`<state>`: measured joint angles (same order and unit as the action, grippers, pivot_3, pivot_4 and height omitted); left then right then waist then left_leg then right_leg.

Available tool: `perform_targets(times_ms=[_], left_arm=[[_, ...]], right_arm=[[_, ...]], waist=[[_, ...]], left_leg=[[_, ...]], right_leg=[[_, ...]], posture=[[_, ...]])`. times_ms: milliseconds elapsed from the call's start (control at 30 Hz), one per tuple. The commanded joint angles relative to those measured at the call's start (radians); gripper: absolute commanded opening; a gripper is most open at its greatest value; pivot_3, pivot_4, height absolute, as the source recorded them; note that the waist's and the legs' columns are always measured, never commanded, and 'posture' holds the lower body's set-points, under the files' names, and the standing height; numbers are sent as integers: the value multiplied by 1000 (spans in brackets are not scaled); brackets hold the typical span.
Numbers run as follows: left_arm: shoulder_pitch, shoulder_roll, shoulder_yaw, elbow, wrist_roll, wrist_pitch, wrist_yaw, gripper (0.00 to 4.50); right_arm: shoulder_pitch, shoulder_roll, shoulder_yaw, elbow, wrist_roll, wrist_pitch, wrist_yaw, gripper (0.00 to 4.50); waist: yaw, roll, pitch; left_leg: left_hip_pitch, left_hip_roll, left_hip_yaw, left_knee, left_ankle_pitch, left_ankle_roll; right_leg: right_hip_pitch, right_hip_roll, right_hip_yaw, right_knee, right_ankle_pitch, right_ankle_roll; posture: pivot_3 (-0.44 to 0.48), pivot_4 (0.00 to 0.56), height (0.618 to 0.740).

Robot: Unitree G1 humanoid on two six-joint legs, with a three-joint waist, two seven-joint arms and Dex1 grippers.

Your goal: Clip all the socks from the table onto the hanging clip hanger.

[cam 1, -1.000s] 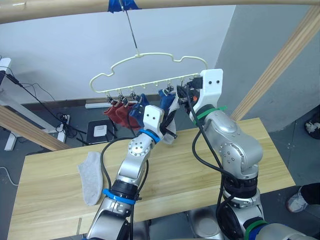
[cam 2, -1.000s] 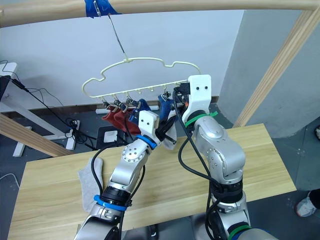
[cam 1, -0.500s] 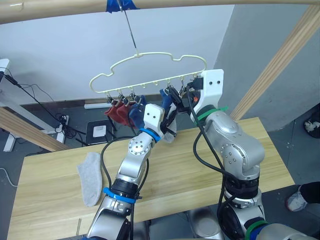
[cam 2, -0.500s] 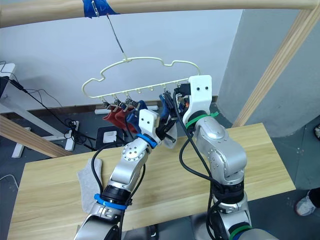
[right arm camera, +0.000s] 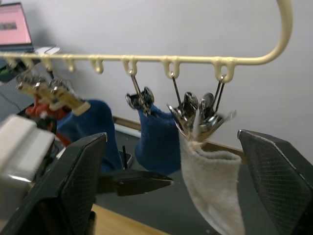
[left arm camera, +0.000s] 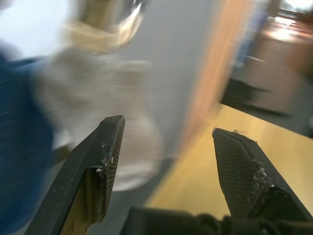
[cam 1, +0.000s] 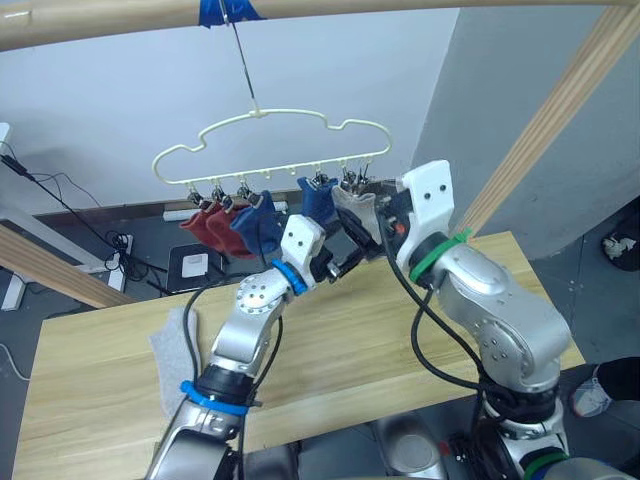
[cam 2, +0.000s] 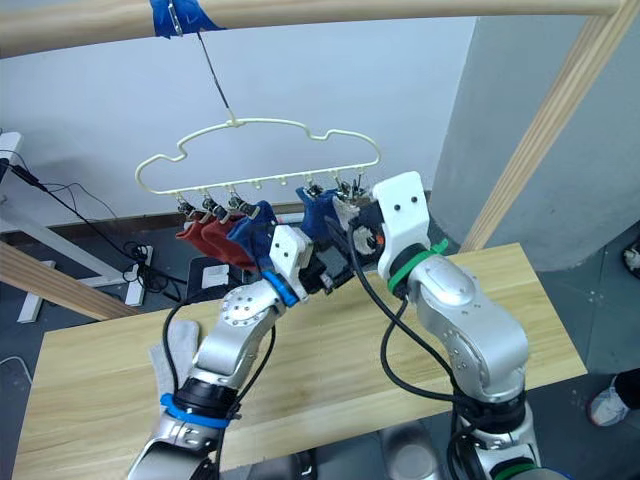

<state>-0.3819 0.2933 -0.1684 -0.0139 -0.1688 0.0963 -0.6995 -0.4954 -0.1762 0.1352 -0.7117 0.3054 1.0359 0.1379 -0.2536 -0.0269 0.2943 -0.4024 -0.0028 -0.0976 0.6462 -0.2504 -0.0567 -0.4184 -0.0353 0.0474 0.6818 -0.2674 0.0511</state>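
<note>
Under the wooden pole, the clip hanger (cam 1: 270,145) is hanging with five socks clipped along its bar: two rust-red socks (cam 1: 207,226) at the left, two blue socks (right arm camera: 157,142), then a light grey sock (right arm camera: 212,183) at the right. Both grippers are sitting near this grey sock, left gripper (left arm camera: 166,169) and right gripper (right arm camera: 171,183) fingers spread, gripping nothing. Another grey sock (cam 1: 170,340) is lying on the worktop (cam 1: 90,400), at its left.
</note>
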Motion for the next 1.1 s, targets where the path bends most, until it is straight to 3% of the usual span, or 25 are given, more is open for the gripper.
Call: perform_targets(times_ms=[33,167,300,567,1100], left_arm=[[14,47,18,-95,-88,30,-101,3161],[18,148,65,-159,-171,103,-192,3161],[1,193,98,-203,-230,175,-212,3180],[-26,253,145,-261,-291,262,-213,3180],[-76,258,152,-255,-288,260,-204,3180]], right_arm=[[9,-15,-5,-67,1,-38,12,4500],[15,-18,-16,-42,-39,-59,-25,4500],[10,-2,-24,-13,-61,-73,-52,3646],[-23,17,3,94,-126,-125,-73,3646],[-77,68,9,262,-191,-232,-75,3646]], waist=[[1,0,0],[1,0,0],[3,0,0],[3,0,0],[5,0,0]], left_leg=[[0,0,0,0,0,0],[0,0,0,1,0,0],[1,0,-1,0,1,1],[1,0,0,0,0,1],[0,0,0,0,0,1]], right_leg=[[0,0,0,0,0,0],[0,0,0,0,0,0],[1,0,0,0,0,0],[0,0,0,0,0,0],[0,0,0,0,0,0]], posture=[[-358,253,740],[-355,250,740],[-343,247,740],[-327,243,740],[-309,235,740]])
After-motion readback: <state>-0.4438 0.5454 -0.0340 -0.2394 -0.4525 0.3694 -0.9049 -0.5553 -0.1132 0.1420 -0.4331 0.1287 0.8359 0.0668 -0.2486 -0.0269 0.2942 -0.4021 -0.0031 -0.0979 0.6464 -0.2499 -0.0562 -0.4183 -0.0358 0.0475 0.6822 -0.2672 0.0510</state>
